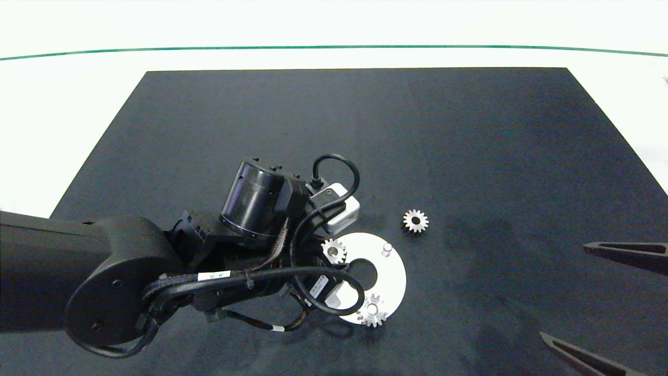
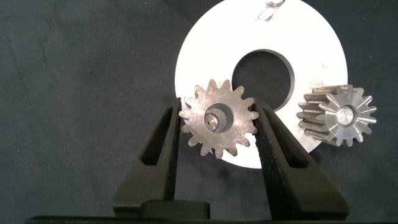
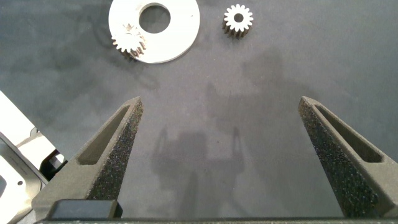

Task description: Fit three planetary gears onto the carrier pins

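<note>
The white disc (image 1: 392, 279) lies on the black mat with its carrier pins up. One planetary gear (image 2: 217, 121) sits over a pin, whose tip shows in the centre hole. My left gripper (image 2: 217, 107) is shut on it, a finger pressing the teeth on each side. A second gear (image 1: 373, 312) sits on another pin at the disc's near edge. The third pin (image 1: 386, 249) stands bare. A loose gear (image 1: 416, 221) lies flat on the mat just beyond the disc to the right. My right gripper (image 1: 564, 292) hangs open and empty at the right edge.
The black mat (image 1: 469, 136) covers the white table. My left arm and its cables (image 1: 250, 282) cover the disc's left side in the head view. Bare mat lies between the disc and the right gripper.
</note>
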Action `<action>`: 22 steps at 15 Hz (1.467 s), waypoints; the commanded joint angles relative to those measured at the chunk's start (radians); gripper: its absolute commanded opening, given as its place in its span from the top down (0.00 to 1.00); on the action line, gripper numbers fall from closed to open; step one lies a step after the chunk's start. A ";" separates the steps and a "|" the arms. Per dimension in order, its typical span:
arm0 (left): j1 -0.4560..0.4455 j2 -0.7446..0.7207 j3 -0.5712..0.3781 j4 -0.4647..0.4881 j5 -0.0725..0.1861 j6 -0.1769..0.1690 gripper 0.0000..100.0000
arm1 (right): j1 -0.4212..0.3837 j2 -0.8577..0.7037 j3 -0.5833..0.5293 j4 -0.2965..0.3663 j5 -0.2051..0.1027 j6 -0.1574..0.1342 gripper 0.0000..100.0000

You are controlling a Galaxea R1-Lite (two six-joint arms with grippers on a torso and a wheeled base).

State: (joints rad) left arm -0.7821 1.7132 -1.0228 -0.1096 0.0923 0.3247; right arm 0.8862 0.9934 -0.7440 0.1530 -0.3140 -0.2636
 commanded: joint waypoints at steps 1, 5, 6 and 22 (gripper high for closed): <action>0.001 0.008 0.001 0.001 0.001 0.002 0.78 | 0.011 -0.001 0.000 0.002 -0.002 -0.002 0.00; 0.006 -0.001 0.001 0.001 0.001 0.004 0.78 | 0.011 -0.001 0.002 0.002 -0.002 -0.002 0.00; 0.006 -0.003 0.001 0.001 0.001 0.004 0.78 | 0.011 0.001 0.002 0.002 -0.002 -0.002 0.00; 0.014 -0.027 0.039 -0.042 0.001 -0.003 0.78 | 0.030 -0.004 0.005 0.002 -0.007 -0.002 0.00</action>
State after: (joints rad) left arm -0.7687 1.6832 -0.9847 -0.1509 0.0923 0.3217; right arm 0.9155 0.9904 -0.7394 0.1549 -0.3189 -0.2634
